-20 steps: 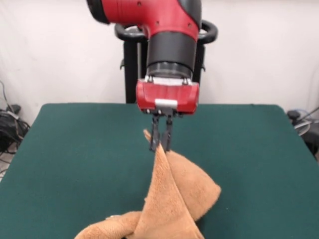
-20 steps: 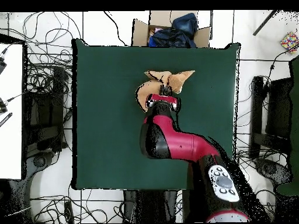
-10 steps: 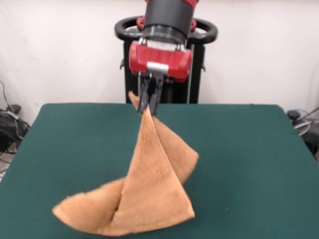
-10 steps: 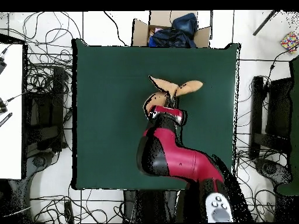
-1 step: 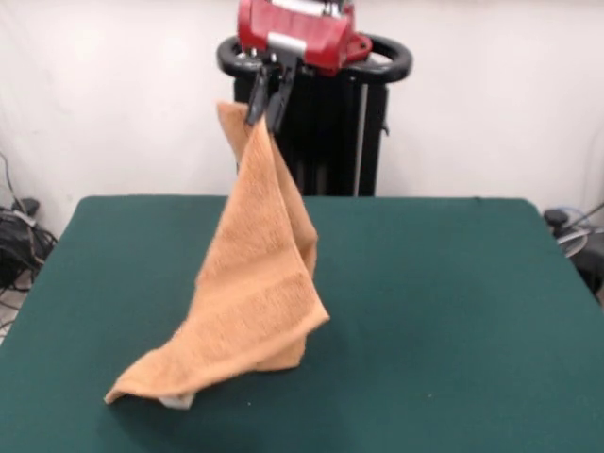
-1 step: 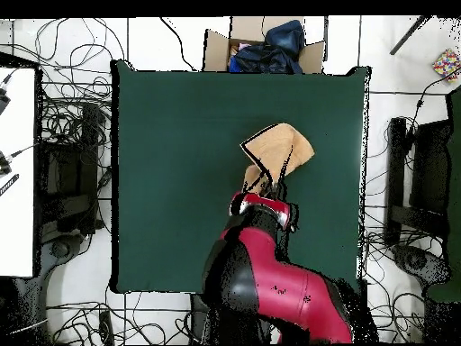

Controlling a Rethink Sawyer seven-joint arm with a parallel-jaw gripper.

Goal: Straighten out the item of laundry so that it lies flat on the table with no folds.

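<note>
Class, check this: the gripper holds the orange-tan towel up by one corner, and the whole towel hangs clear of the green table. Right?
Not quite. The gripper does hold the towel by one corner, but its lower end rests on the table, as the front view shows.

Cardboard box (image 6: pixel 263 47), tangled floor cables (image 6: pixel 72 135)

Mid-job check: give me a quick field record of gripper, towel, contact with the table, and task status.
gripper: shut on a top corner of the towel, raised high above the table
towel: hangs in a draped, folded cone from the gripper
table contact: the towel's lower edge and one corner rest on the table; the rest is lifted
tag: a small white bit shows under the lower corner
status: not flat yet, folds remain
</note>
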